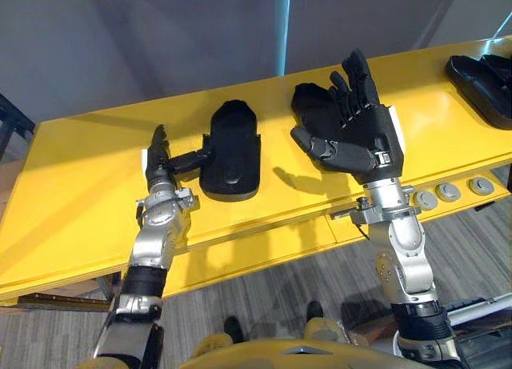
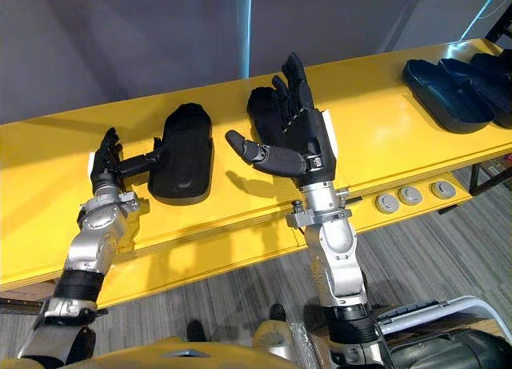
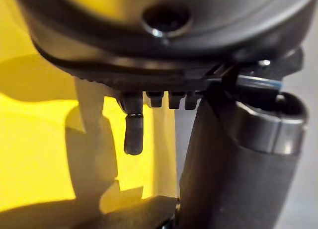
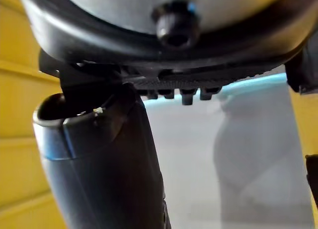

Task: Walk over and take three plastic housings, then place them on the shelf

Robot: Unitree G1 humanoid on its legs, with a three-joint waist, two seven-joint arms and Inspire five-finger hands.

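A black plastic housing (image 1: 230, 149) lies flat on the yellow shelf (image 1: 80, 185). My left hand (image 1: 159, 167) stands just left of it with straight fingers, open, its thumb (image 1: 190, 160) reaching to the housing's left edge. A second black housing (image 2: 262, 111) lies further right, partly hidden behind my right hand (image 2: 302, 137). That hand is raised with fingers spread and thumb out, open; whether it touches the housing I cannot tell. In the wrist views the left thumb (image 3: 238, 164) and the right thumb (image 4: 99, 159) stand free, nothing held.
More black housings (image 2: 448, 85) lie together at the shelf's far right end. Three round silver discs (image 1: 448, 191) sit on the lower front ledge at the right. A grey wall runs behind the shelf, and grey carpet (image 1: 264, 297) lies below its front edge.
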